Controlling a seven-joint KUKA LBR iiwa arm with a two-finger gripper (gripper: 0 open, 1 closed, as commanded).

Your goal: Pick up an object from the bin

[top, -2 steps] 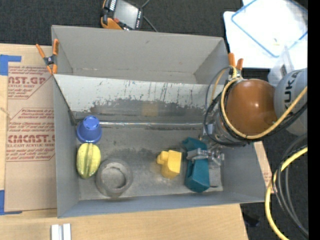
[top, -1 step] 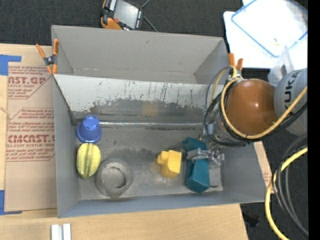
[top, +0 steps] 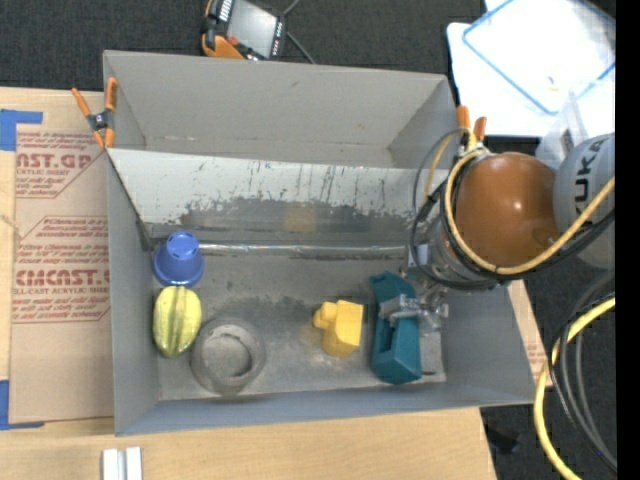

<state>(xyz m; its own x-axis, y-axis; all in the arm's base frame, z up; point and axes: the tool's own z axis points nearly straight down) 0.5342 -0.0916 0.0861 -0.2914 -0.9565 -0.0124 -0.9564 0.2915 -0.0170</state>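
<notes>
Low in the scuffed grey metal bin: directly beneath the gripper, a blocky teal plastic object. Just beside it, away from the arm, a chunky yellow plastic block. Farther off, a round clear dish, a ribbed yellow squash and a blue cup. Cannot tell how open, or whether gripping.

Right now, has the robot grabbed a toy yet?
Not yet, it seems. Done: the gripper is down in the grey metal bin, at its right end. In hand: it sits right over the teal plastic block, which lies on the bin floor. Left: gripping that block and lifting it out. The small yellow block beside it lies untouched.
</notes>
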